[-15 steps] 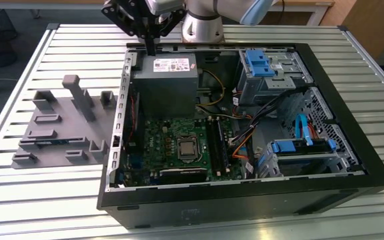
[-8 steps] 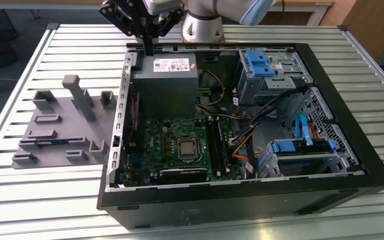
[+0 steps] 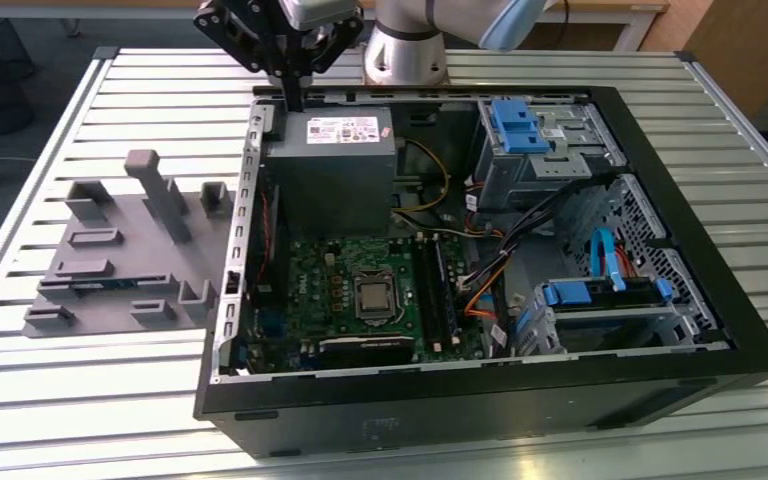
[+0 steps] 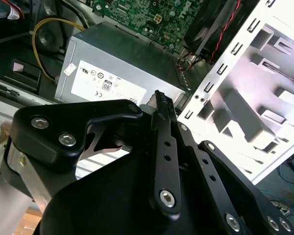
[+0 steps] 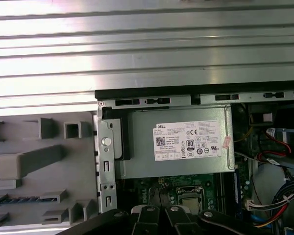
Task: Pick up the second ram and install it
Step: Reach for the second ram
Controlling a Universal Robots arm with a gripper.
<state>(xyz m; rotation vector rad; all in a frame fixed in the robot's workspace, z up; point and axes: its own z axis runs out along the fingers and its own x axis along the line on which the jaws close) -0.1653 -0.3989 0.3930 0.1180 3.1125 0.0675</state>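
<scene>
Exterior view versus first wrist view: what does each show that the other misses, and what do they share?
Exterior view's extras: the arm's pale base behind the computer case, the blue drive brackets, and the whole grey tray on the exterior view's left.
First wrist view's extras: a close look down at the case's metal flange with its screw, and a white plug with coloured wires.
Shared: the labelled power supply, the green motherboard, the slatted table, the ram stick lying in a tray slot, and the black pincer near the power supply.

Ribbed metal desk, brightly lit, with glare on the slats. Dark grey floor at the exterior view's left; wooden panel at its right.
</scene>
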